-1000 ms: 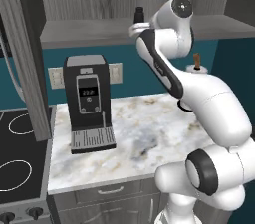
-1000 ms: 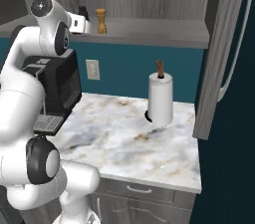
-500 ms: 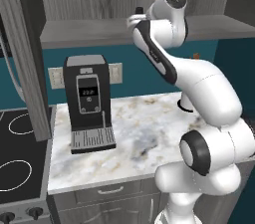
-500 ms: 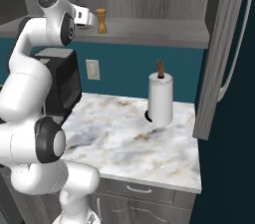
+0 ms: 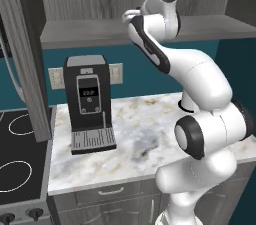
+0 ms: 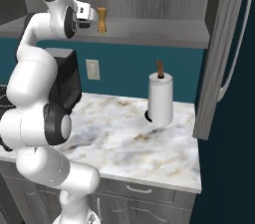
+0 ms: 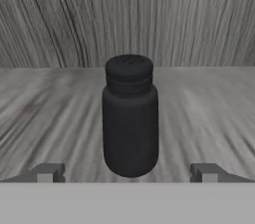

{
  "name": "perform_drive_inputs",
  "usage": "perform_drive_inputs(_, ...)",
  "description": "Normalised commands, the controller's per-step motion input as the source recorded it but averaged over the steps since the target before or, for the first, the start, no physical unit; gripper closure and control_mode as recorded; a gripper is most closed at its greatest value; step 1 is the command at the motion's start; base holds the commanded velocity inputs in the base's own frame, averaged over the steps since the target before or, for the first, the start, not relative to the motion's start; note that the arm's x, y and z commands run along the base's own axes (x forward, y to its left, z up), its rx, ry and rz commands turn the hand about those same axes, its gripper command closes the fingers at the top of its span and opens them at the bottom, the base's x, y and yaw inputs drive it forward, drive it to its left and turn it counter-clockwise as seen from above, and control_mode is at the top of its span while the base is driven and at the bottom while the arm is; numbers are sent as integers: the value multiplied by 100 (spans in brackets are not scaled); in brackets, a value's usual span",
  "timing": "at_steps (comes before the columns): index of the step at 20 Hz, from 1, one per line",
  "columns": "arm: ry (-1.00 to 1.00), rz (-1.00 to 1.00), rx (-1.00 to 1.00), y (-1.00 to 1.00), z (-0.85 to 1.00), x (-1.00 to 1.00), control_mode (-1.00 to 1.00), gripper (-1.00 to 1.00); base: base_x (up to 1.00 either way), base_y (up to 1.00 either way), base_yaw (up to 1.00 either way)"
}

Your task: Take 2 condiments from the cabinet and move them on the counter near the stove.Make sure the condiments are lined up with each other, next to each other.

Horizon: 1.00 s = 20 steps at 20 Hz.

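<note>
Hand point(image 7: 127, 175): wide open, nothing held. In the hand view the two fingertips point(image 7: 47, 173) stand well apart at the bottom, one on each side of the shaker, not touching it.
Arm: reaches up to the cabinet shelf point(image 6: 149, 31); in the right base view the hand sits at shelf height, just beside the mill.
Shaker point(image 7: 130, 121): squat, black, narrower cap with little holes, upright on the shelf, right in front of the hand, centred between the fingertips. The grey wood-grain back wall of the cabinet point(image 7: 124, 14) is behind it.
Mill point(image 6: 102, 20): tan wood, knob top, upright on the shelf near its middle in the right base view, close to the hand.
Bench point(image 5: 145, 139): marble top, no condiments on it yet.
Coffee machine point(image 5: 89, 101): black, near the bench's back left corner, by the stove side.
Stove point(image 5: 20, 164): black glass, white rings, right against the bench's left edge, knobs along its front.
Towel roll point(image 6: 161, 98): white, brown tip, upright toward the bench's back right corner.
</note>
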Motion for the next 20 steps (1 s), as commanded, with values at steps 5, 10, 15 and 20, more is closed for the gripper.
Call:
perform_drive_inputs(5, -1, -1, 0, 2, 0, 5, -100, -100, 0, 0, 0)
perform_drive_inputs(10, -3, -3, 0, 0, 0, 0, -100, -100, 0, 0, 0)
perform_drive_inputs(15, -4, -2, 0, 0, 0, 3, -100, -100, 0, 0, 0)
perform_drive_inputs(20, -4, -3, 0, 0, 0, 8, -100, -100, 0, 0, 0)
